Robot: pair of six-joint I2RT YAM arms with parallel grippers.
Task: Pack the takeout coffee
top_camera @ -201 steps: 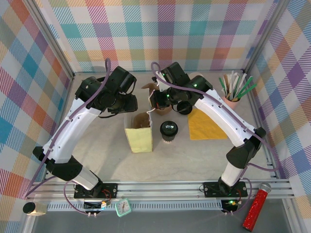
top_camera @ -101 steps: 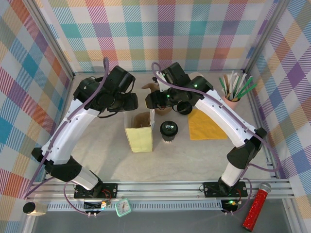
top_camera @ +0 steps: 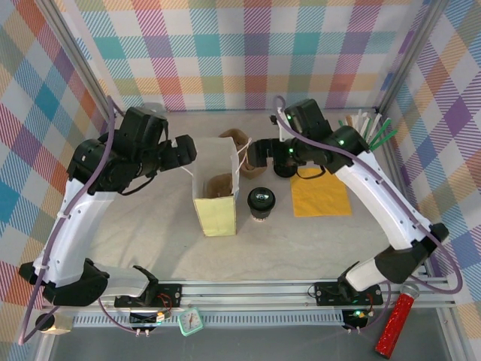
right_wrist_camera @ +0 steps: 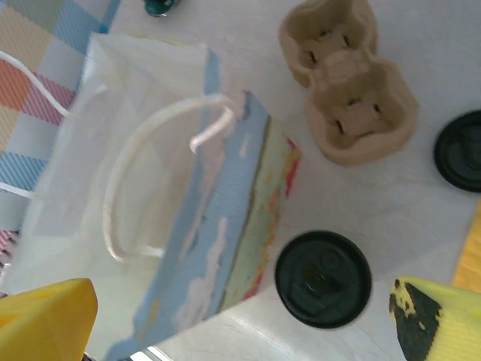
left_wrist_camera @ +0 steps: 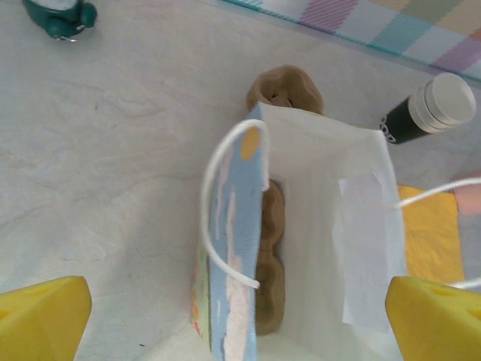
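1 yellow napkin [top_camera: 323,197] flat on the table [top_camera: 150,241], 1 bunch of green and white sticks [top_camera: 372,125], perhaps straws, 2 brown pulp carriers [right_wrist_camera: 349,83], 1 red tube [top_camera: 398,325], 1 teal clock [top_camera: 191,322] at the near rail

1. You're looking at a robotics lab test cell dressed as a café counter: the left arm [top_camera: 71,218] and right arm [top_camera: 376,195] are bolted to an aluminium rail [top_camera: 248,289] at the table's [top_camera: 301,248] near edge.
2. Aluminium frame posts [top_camera: 84,68] carry plaid cloth walls [top_camera: 248,53] round the table (a backdrop, plainly).
3. Your café goods lie there as props: a paper bag [top_camera: 216,214], two pulp cup carriers [right_wrist_camera: 349,83], a takeout coffee [top_camera: 261,200], a yellow napkin [top_camera: 322,197] and a cup of stirrers [top_camera: 361,139].
4. A small teal clock [top_camera: 191,322] and a red tube [top_camera: 398,327] sit outside the rail.
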